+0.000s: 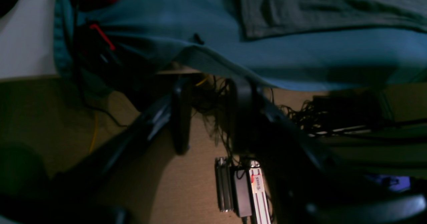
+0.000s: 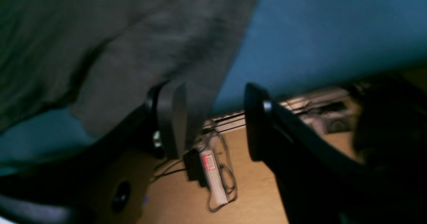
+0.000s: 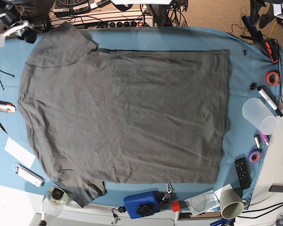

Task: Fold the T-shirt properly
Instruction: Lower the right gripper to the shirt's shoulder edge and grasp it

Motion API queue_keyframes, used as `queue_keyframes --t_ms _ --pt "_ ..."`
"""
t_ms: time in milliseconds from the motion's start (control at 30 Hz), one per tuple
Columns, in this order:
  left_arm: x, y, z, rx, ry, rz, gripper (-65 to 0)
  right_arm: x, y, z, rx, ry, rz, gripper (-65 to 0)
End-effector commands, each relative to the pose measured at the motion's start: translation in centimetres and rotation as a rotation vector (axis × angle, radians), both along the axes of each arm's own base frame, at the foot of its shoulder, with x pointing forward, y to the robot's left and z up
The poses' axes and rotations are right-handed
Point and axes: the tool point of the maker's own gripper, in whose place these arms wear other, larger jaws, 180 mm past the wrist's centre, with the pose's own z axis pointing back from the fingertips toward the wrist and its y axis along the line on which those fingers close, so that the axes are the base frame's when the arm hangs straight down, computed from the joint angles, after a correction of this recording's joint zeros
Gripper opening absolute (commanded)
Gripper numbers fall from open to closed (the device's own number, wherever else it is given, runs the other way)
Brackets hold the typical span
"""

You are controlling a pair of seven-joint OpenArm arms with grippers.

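While both arms sit off the table's far edge, your left gripper has its jaws parted around nothing, floor and cables behind them. Right gripper is about half open, also empty, one finger just below the hanging cloth edge. On the blue table cloth, the T-shirt lies flat and unfolded, sleeves at 9 o'clock, hem at 3. Red tape roll sits past the hem at 3 o'clock.

left gripper: two matte black flat fingers on black angled links, in deep shadow
right gripper: black fingers; one broad grey pad face; a small silver screw head on the other finger
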Motion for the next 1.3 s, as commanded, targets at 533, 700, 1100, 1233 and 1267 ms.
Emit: queue_keyframes --t_ms 533,700,1100,1233,1267 --pt "0.2 -0.1 1.1 -0.009 -0.032 -0.004 -45.2 0.3 0.3 -2.7 0.211 -0.023 -0.006 -37.1" --pt "0.5 -0.3 1.4 -0.007 -0.043 -0.013 -45.2 1.3 2.2 -3.2 0.252 -0.034 0.047 -37.1" --pt "0.6 -0.4 1.5 -0.009 -0.048 -0.013 -45.2 2.7 6.1 -4.8 0.314 0.006 0.161 -37.1" --pt "0.6 -0.4 1.5 -0.01 -0.049 -0.011 -45.2 1.7 8.6 -4.8 0.403 0.044 0.244 -37.1" --pt "0.6 -0.4 1.6 -0.01 -0.051 -0.01 -45.2 1.7 8.9 -4.7 0.422 0.033 0.239 -37.1"
